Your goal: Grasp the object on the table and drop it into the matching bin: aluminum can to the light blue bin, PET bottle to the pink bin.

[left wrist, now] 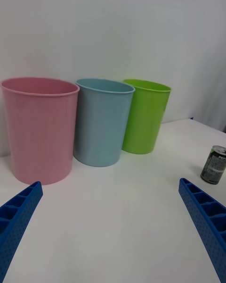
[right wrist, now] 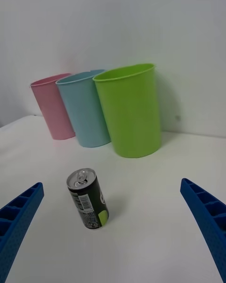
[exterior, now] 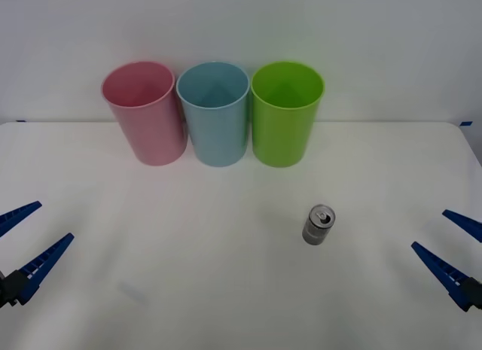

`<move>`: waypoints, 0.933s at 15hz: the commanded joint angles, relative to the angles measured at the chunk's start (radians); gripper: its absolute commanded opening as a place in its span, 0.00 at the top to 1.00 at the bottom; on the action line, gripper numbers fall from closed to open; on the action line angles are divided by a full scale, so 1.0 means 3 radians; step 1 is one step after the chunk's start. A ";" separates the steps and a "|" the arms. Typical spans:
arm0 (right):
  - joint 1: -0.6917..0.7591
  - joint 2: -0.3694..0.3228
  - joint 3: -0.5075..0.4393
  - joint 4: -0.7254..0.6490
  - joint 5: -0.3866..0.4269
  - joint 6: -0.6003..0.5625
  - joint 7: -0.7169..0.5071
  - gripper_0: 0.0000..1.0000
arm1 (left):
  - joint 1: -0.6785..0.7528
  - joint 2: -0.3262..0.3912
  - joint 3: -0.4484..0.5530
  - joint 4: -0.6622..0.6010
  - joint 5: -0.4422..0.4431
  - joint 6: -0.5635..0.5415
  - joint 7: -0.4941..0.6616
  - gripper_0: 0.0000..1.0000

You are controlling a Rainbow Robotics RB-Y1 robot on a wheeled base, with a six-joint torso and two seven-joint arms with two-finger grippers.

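Aluminum can [exterior: 318, 225] stands upright on the white table [exterior: 188, 290], and from the middle of the front view you find it at about 4 o'clock, with its shiny pull-tab top facing up. In the right wrist view the can [right wrist: 88, 199] shows a dark side with a barcode and a green label. You see three tall bins in a row at the far edge of the table, at 12 o'clock: the pink bin [exterior: 144, 113], the light blue bin [exterior: 215, 113] just beside it, and the lime green bin [exterior: 285, 113] on the other side; neighbours seem to touch at the rims. The can is well apart from them, nearest to the green one. Your left gripper [exterior: 21, 247] hangs well above the table at 8 o'clock with its blue ribbed fingers spread wide and nothing between them. Your right gripper [exterior: 452, 245] is at 4 o'clock near the edge, its fingers also spread wide, holding nothing, and the can is between it and the centre of the table. The surface is plain and smooth, with a faint grey mark [exterior: 132, 292] near 7 o'clock. Behind the bins a plain pale wall [exterior: 376, 34] closes the room.
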State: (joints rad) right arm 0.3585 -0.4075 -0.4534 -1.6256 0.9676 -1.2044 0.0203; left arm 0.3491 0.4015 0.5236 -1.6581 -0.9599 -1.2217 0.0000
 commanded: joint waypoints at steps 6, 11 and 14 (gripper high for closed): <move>-0.0213 -0.0002 0.0361 0.0464 0.0170 0.0108 0.0843 0.00 | 0.0000 0.0000 0.0000 0.0000 0.0000 0.0000 0.0000 0.00; -0.0464 -0.0002 0.0662 0.0873 0.0206 0.0180 0.1257 0.00 | 0.0000 0.0000 0.0000 0.0000 0.0000 0.0000 0.0000 0.00; -0.0551 0.0003 0.0857 0.1001 0.0231 0.0251 0.1277 0.00 | 0.0000 0.0000 0.0000 0.0000 0.0000 0.0000 0.0000 0.00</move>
State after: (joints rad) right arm 0.1966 -0.4069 -0.2092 -1.3303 1.0368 -1.1363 0.4010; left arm 0.3491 0.4014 0.5236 -1.6581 -0.9599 -1.2217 0.0000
